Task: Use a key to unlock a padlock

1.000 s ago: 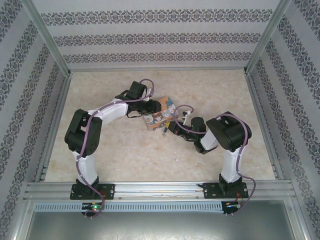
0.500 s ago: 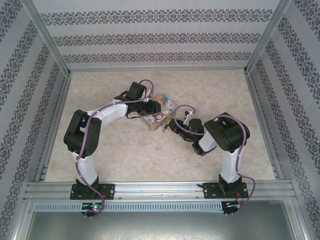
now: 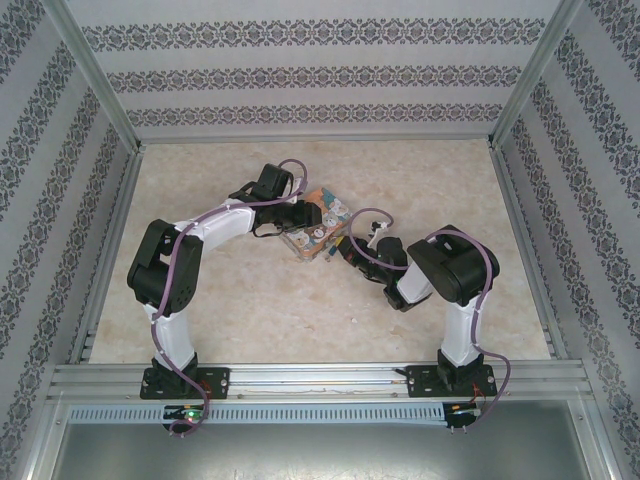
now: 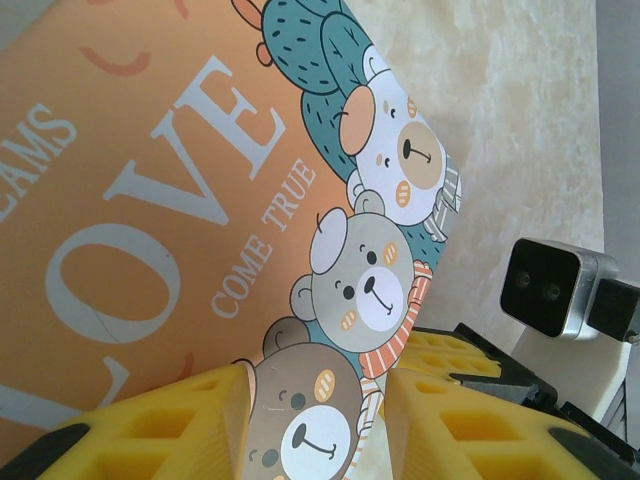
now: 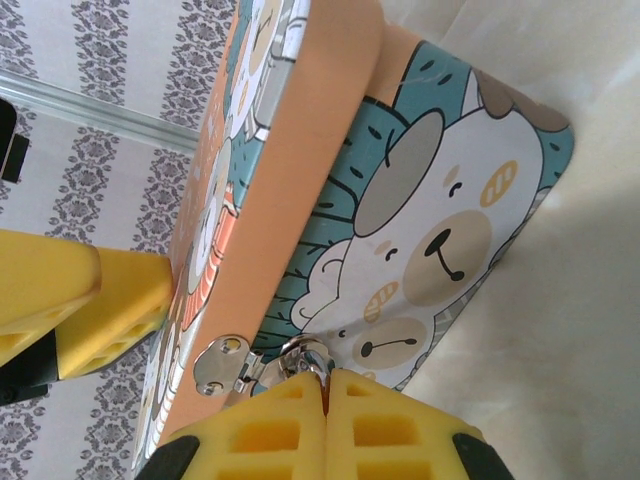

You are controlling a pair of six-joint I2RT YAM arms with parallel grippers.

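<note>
Most of padlock (image 5: pixel 305 352) behind right claw (image 5: pixel 325 388)

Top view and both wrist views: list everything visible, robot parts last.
tin: one, orange lid reading LOVE with cartoon bears, teal base, table centre.
clasp: one, silver, tin's front edge.
metal loop: one, silver, beside the clasp.
table: one, beige marbled.
walls: three, white with grey patterned bands, around the table.
rails: several, silver, near edge.
arms: two, black and white, purple cables, either side of the tin.
left fingers: two, yellow, part open over the tin's lid.
right fingers: two, yellow, shut on the metal loop.
</note>
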